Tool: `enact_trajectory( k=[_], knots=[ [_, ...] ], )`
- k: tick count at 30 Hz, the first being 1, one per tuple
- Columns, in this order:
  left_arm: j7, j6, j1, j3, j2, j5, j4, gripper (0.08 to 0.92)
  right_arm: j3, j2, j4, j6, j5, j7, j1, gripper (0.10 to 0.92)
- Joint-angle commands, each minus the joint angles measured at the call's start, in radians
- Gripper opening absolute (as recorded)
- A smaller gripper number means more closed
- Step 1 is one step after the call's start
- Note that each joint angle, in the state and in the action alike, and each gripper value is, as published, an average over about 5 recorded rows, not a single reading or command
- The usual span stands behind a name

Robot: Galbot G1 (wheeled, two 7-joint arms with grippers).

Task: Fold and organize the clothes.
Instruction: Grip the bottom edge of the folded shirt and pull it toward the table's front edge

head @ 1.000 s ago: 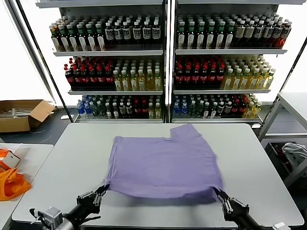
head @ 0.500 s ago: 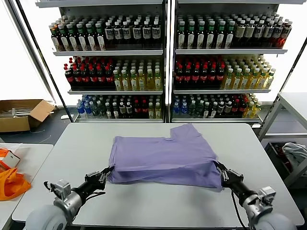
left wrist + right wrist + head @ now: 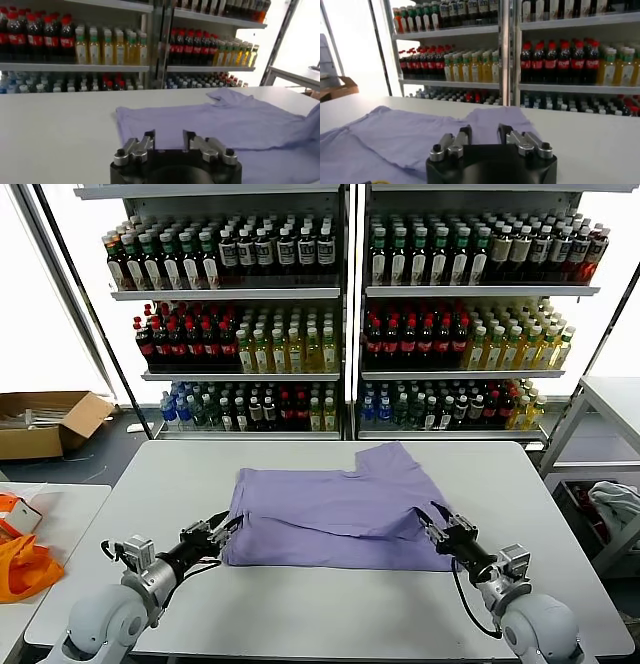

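A lavender T-shirt (image 3: pixel 340 514) lies plain side up in the middle of the grey table (image 3: pixel 300 614). Its near part is folded over the rest, and one sleeve sticks out at the far right. My left gripper (image 3: pixel 222 529) is low at the shirt's left edge, open and empty. My right gripper (image 3: pixel 437 524) is low over the shirt's right near corner, open and empty. In the left wrist view the shirt (image 3: pixel 225 120) lies just beyond the open gripper (image 3: pixel 168 136). In the right wrist view the shirt (image 3: pixel 405 135) lies beyond the open gripper (image 3: pixel 484 130).
Shelves of bottles (image 3: pixel 340 314) stand behind the table. An orange bag (image 3: pixel 25 569) lies on a side table at the left, and a cardboard box (image 3: pixel 45 419) sits on the floor beyond it. A grey-white cloth (image 3: pixel 615 504) lies at the right under another table.
Both grippers moved away from me with the shirt's near hem, laying it over the shirt. Both have let go, and the fold's right end is still raised.
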State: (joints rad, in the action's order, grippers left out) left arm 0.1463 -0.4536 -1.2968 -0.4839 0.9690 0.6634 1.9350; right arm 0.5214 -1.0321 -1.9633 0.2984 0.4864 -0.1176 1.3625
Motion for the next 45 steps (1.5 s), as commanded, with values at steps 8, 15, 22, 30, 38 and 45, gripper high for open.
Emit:
enact_trajectory(
  k=[8, 15, 22, 30, 38, 45],
  knots=[
    [-0.056, -0.010, -0.121, 0.047, 0.045, -0.041, -0.014, 0.729, 0.073, -0.036, -0.055, 0.090, -0.074, 0.128, 0.178, 0.816],
    [-0.059, -0.015, -0.087, 0.062, 0.055, -0.038, -0.059, 0.821, 0.063, -0.029, -0.049, 0.129, -0.018, 0.138, 0.194, 0.796],
    [-0.068, -0.005, -0.065, 0.061, 0.064, -0.021, -0.079, 0.805, 0.040, -0.040, -0.021, 0.131, 0.044, 0.139, 0.171, 0.603],
    [-0.078, 0.009, -0.076, 0.054, 0.066, -0.003, -0.074, 0.603, 0.034, -0.039, -0.017, 0.131, 0.064, 0.145, 0.162, 0.378],
    [-0.109, 0.005, -0.108, 0.032, 0.095, -0.016, -0.042, 0.369, 0.040, -0.042, -0.050, 0.124, 0.063, 0.145, 0.170, 0.163],
    [-0.152, 0.011, -0.230, -0.040, 0.107, -0.015, 0.075, 0.171, 0.082, -0.017, -0.149, 0.106, 0.061, 0.150, 0.269, 0.108]
  ],
)
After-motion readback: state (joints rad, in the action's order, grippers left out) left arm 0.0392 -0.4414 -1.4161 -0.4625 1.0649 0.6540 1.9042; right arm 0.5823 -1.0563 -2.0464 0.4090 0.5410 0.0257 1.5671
